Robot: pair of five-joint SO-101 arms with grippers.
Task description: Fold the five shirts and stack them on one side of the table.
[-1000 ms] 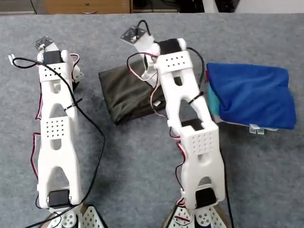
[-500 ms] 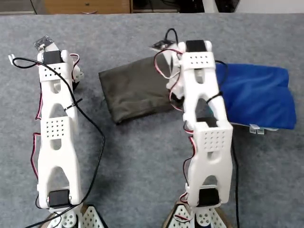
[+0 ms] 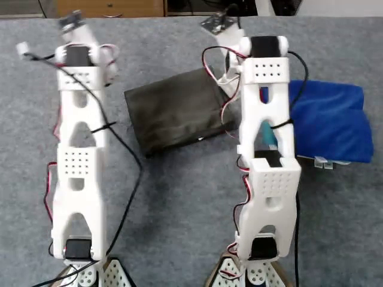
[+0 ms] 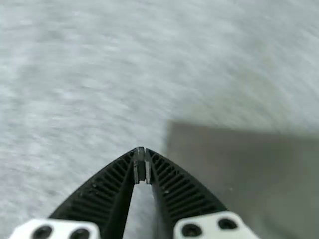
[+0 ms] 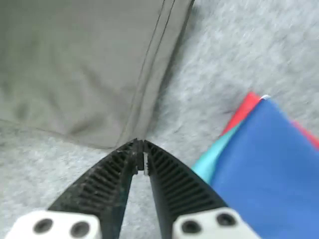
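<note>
Fingers (image 4: pixel 167 186) on our left gripper (image 4: pixel 139 167) were pressed together, empty. So were those of our right gripper (image 5: pixel 140 158), at the edge of the dark folded shirt (image 3: pixel 173 110). The shirt lay lengthwise across the surface (image 3: pixel 179 203), slightly tilted, with the blue-topped stack (image 3: pixel 329 119) to its right.

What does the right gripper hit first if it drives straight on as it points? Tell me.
Probably the folded dark shirt: the right gripper, fingers shut, points at its seamed edge. The blue shirt lies off that line. Height above the cloth is unclear.
</note>
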